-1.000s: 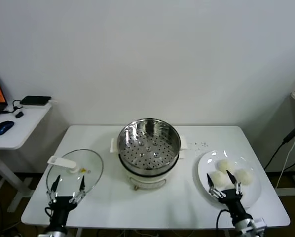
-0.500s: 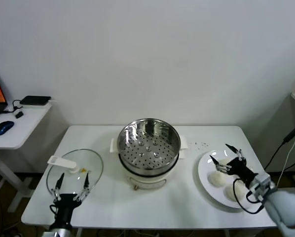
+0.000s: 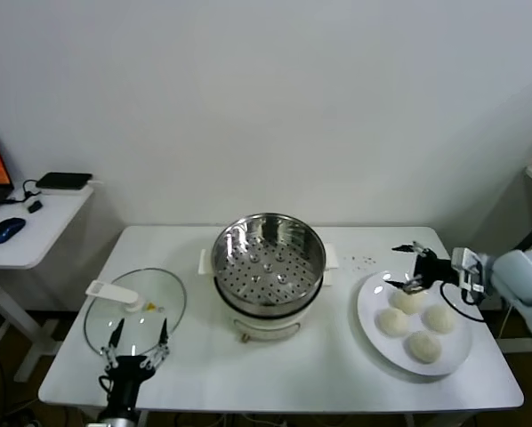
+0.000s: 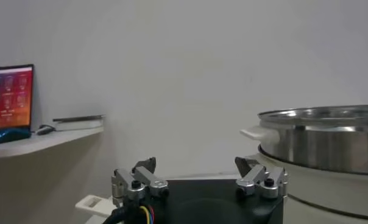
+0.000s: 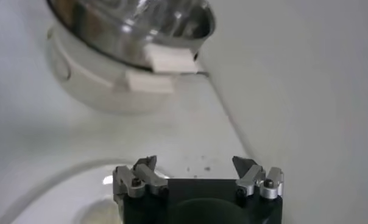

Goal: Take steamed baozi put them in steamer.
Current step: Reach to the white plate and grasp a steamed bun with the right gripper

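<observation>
The steamer [image 3: 268, 267], a shiny steel pot with a perforated tray on a cream base, stands mid-table and holds nothing. Several cream-white baozi lie on the white plate [image 3: 370, 302] at the right, the farthest one [image 3: 407, 300] just under my right gripper [image 3: 407, 267]. That gripper reaches in from the right over the plate's far rim, open and holding nothing. In the right wrist view its jaws [image 5: 196, 164] stand wide apart, pointing toward the steamer [image 5: 135, 24]. My left gripper [image 3: 138, 342] is parked open at the table's front left.
A glass lid [image 3: 134, 311] with a white handle [image 3: 110, 291] lies left of the steamer, just beyond the left gripper. A side desk at far left carries a mouse [image 3: 6, 229] and a black device [image 3: 63, 181]. A cable [image 3: 515, 267] hangs at the right.
The right arm swung from the table's front edge round to the right side, and its gripper now hovers over the plate's far rim. The left gripper shifted slightly to the right.
</observation>
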You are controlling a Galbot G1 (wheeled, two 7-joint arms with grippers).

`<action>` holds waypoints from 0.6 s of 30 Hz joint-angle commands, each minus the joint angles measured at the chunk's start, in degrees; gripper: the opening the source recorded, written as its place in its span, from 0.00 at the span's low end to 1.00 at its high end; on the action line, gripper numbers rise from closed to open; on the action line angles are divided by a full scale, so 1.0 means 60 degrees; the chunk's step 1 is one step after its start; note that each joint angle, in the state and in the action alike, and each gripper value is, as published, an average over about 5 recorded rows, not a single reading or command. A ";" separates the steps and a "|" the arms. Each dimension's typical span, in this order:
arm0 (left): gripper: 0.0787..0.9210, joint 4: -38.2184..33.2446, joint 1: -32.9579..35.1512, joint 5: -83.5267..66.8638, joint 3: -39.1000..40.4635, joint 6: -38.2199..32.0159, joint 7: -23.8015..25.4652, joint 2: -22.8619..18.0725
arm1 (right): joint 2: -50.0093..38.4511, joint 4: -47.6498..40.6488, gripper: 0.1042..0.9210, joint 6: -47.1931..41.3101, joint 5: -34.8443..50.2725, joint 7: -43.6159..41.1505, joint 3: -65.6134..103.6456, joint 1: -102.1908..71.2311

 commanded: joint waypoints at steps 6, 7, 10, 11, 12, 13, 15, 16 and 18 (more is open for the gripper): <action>0.88 -0.0218 0.0076 -0.0033 0.0003 0.0199 0.0023 0.0166 | 0.0635 -0.3100 0.88 0.1506 -0.1036 -0.2402 -0.6527 0.5578; 0.88 -0.0231 0.0061 -0.0033 -0.0009 0.0220 0.0023 0.0169 | 0.0762 -0.3177 0.88 0.1500 -0.1065 -0.2415 -0.6651 0.5594; 0.88 -0.0249 0.0024 -0.0042 -0.0053 0.0265 0.0023 0.0182 | 0.1107 -0.3334 0.88 0.1414 -0.1172 -0.2413 -0.6838 0.5531; 0.88 -0.0250 0.0018 -0.0047 -0.0066 0.0272 0.0023 0.0190 | 0.1212 -0.3384 0.88 0.1394 -0.1230 -0.2415 -0.6875 0.5497; 0.88 -0.0250 0.0018 -0.0051 -0.0075 0.0274 0.0023 0.0198 | 0.1305 -0.3446 0.88 0.1393 -0.1301 -0.2418 -0.6899 0.5454; 0.88 -0.0248 0.0020 -0.0054 -0.0083 0.0277 0.0022 0.0207 | 0.1411 -0.3524 0.88 0.1396 -0.1387 -0.2416 -0.6907 0.5395; 0.88 -0.0233 0.0022 -0.0059 -0.0094 0.0278 0.0021 0.0220 | 0.1625 -0.3690 0.88 0.1401 -0.1558 -0.2394 -0.6849 0.5245; 0.88 -0.0222 0.0020 -0.0058 -0.0100 0.0278 0.0021 0.0225 | 0.1735 -0.3783 0.88 0.1403 -0.1650 -0.2374 -0.6781 0.5156; 0.88 -0.0198 0.0009 -0.0057 -0.0113 0.0275 0.0019 0.0234 | 0.1935 -0.3942 0.88 0.1414 -0.1807 -0.2329 -0.6626 0.4983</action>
